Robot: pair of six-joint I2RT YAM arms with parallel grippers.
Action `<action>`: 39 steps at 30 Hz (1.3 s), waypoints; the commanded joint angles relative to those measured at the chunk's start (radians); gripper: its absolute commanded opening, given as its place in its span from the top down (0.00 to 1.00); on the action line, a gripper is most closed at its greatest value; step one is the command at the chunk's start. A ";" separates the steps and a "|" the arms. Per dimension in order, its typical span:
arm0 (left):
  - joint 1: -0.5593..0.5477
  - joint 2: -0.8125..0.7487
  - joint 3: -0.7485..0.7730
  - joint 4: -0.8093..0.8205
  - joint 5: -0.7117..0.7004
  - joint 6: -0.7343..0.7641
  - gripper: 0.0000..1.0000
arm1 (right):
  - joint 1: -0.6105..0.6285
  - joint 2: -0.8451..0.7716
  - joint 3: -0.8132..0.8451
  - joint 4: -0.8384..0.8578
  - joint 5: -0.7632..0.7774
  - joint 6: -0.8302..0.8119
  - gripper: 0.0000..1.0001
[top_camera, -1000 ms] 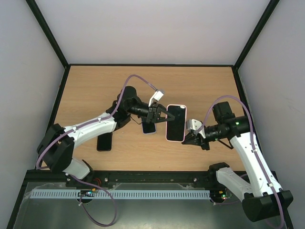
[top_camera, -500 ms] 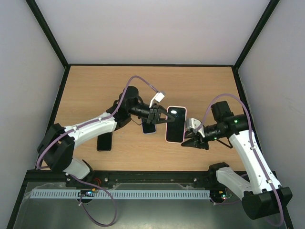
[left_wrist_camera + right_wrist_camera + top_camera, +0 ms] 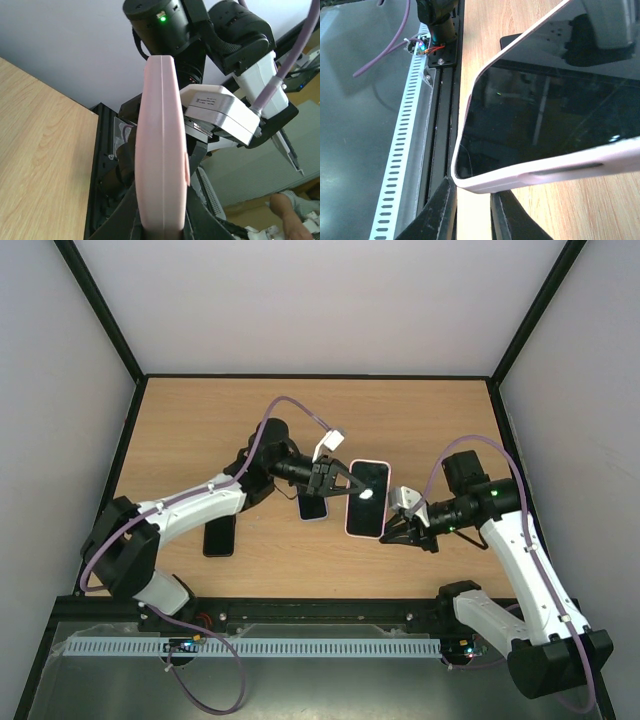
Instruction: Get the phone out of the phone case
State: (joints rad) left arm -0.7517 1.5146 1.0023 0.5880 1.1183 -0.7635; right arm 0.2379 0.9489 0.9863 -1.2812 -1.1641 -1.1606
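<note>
A black-screened phone in a pink phone case hangs above the middle of the table. My left gripper is shut on the case's upper left edge; in the left wrist view the case's pink side stands upright between the fingers. My right gripper comes in from the lower right. In the right wrist view its two fingertips straddle the case's lower corner and both touch it, a narrow gap of wood showing between them. The dark screen fills the view above.
A second phone in a pale case lies flat just left of the held one, under the left gripper. A black phone lies further left near the left arm. A black rail runs along the table's near edge.
The right gripper opened a little at the case's lower corner. The held phone has shifted slightly left and tilted. The left gripper's hold is unchanged.
</note>
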 commanded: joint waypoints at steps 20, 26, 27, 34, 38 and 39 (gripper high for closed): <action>0.031 -0.105 0.008 -0.089 -0.075 0.154 0.97 | 0.006 -0.035 0.012 0.233 -0.024 0.310 0.53; 0.031 -0.098 0.010 -0.126 -0.063 0.194 0.97 | 0.005 -0.028 -0.001 0.230 -0.080 0.311 0.67; 0.031 -0.101 0.011 -0.131 -0.062 0.198 0.97 | 0.006 -0.026 -0.001 0.227 -0.091 0.305 0.70; 0.031 -0.110 0.026 -0.162 -0.046 0.198 0.97 | 0.006 -0.025 -0.016 0.230 -0.089 0.276 0.78; 0.031 -0.111 0.026 -0.141 -0.041 0.159 0.97 | 0.006 -0.027 -0.013 0.208 -0.093 0.241 0.81; 0.031 -0.106 0.025 -0.122 -0.038 0.135 0.97 | 0.005 -0.028 -0.012 0.199 -0.084 0.211 0.81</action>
State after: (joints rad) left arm -0.7151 1.4273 0.9981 0.4278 1.0473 -0.5903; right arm 0.2436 0.9295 0.9710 -1.0729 -1.2060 -0.8780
